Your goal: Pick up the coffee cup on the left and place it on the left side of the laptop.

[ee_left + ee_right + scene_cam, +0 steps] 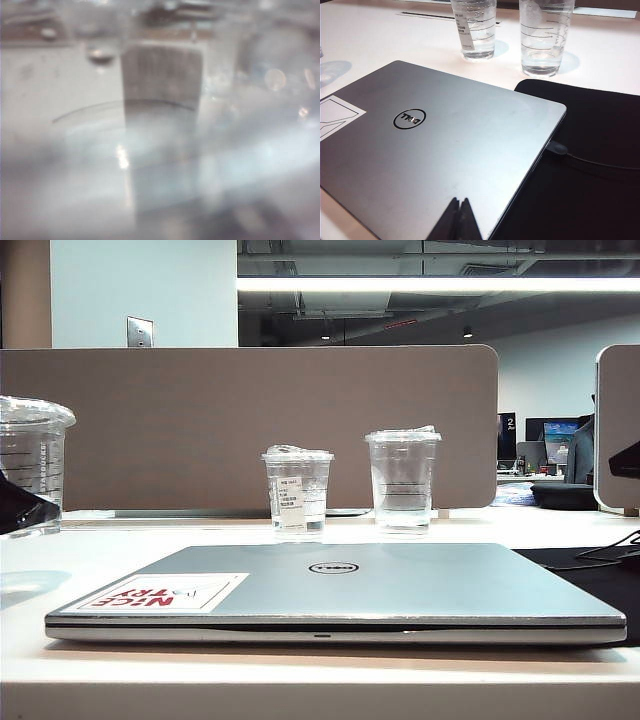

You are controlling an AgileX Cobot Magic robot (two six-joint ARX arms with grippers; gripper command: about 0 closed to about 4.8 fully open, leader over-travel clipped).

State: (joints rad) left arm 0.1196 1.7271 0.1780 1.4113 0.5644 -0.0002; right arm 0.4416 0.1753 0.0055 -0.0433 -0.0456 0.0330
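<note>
Cup handling is seen at the far left edge of the table [300,680]: the coffee cup [32,465] is held clear of the surface by the left tool [20,508], its dark jaws closed around the lower wall. The left wrist view is filled with blurred clear plastic, so grip depth cannot be judged. The laptop [400,585] lies closed at centre, the labelled cup [297,490] and the tallest cup [402,480] beyond it. The right tool [459,220] is parked above the laptop's near edge, fingertips pressed together, empty. A thin wall could be crushed or slip, and the cup might tip if lowered tilted or onto the laptop's edge.
</note>
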